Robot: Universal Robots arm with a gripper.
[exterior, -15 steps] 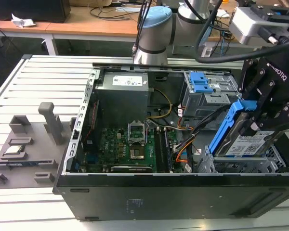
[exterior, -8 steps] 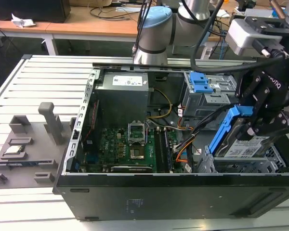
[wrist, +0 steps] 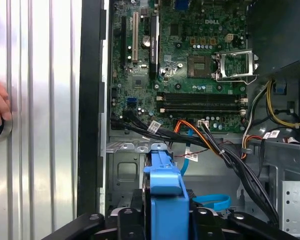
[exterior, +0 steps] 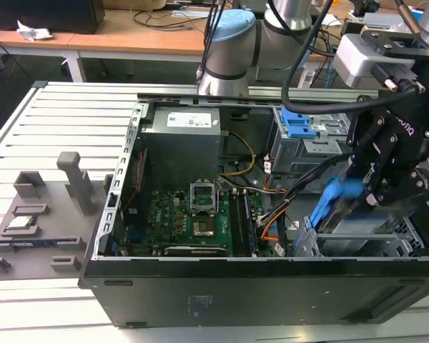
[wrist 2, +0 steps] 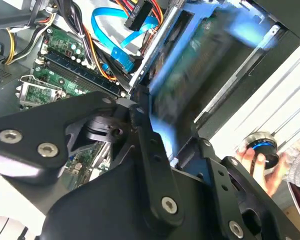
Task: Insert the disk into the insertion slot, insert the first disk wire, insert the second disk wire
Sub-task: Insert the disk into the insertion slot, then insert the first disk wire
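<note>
closest to the wrist, the gripper [wrist: 166, 220] has let go of the disk [wrist: 165, 187], with 1 finger on each side of its blue carrier, and the disk falls on edge between them. in the exterior view the disk is tilted and is falling into the insertion slot [exterior: 361, 241], its lower end at the mouth of the cage; i cannot tell if it touches the metal. i judge the disk to be rather heavy for its size, stiff, and sensitive to knocks. the plastic carrier looks smooth and may bend a little, so its long side rails seem the proper place to hold, not the flat faces. a bit farther, the 2 wires lie loose beside the cage: the first disk wire [wrist 2: 140, 14] with its black plug, and the second disk wire [wrist 2: 122, 56], flat and soft, looped near it. neither is joined to the disk. behind them lies the green motherboard [wrist: 190, 60]. farthest, outside the computer case [exterior: 200, 300], a person's hand [wrist 2: 252, 159] rests on a round knob.
</note>
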